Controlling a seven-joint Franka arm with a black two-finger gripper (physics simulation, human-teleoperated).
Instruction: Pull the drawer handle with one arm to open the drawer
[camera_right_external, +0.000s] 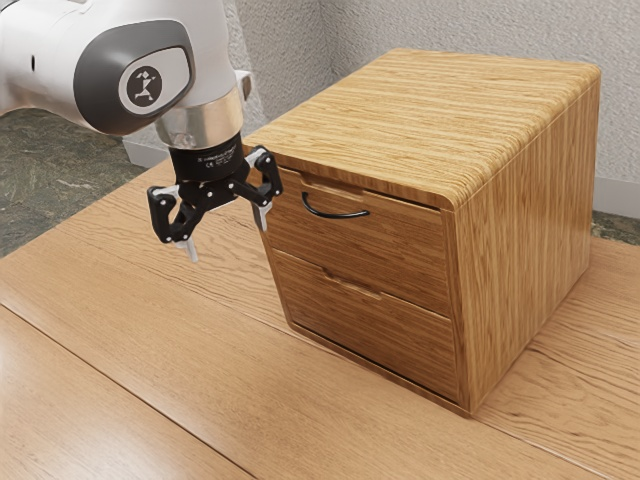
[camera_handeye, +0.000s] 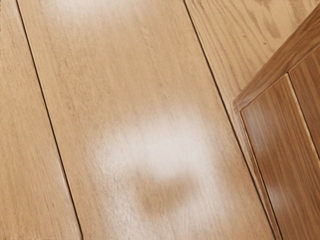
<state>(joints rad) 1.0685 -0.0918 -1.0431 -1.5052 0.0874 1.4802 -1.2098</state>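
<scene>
A wooden cabinet (camera_right_external: 440, 130) with two drawers stands on the plank table (camera_right_external: 150, 380). The upper drawer (camera_right_external: 370, 245) carries a thin dark curved handle (camera_right_external: 333, 212) and looks flush with the cabinet front. My black gripper (camera_right_external: 226, 234) hangs open, fingers pointing down, just to the exterior view's left of the cabinet's front corner, at the height of the upper drawer. Nothing is between the fingers. In the wrist view the cabinet's lower front corner (camera_handeye: 285, 150) shows beside the bare table boards (camera_handeye: 125, 100) under my hand.
The lower drawer (camera_right_external: 365, 325) has no visible handle. Behind the table lie a dark stone floor (camera_right_external: 50, 170) and a grey wall (camera_right_external: 460, 30). Table boards stretch toward the front and the exterior view's left.
</scene>
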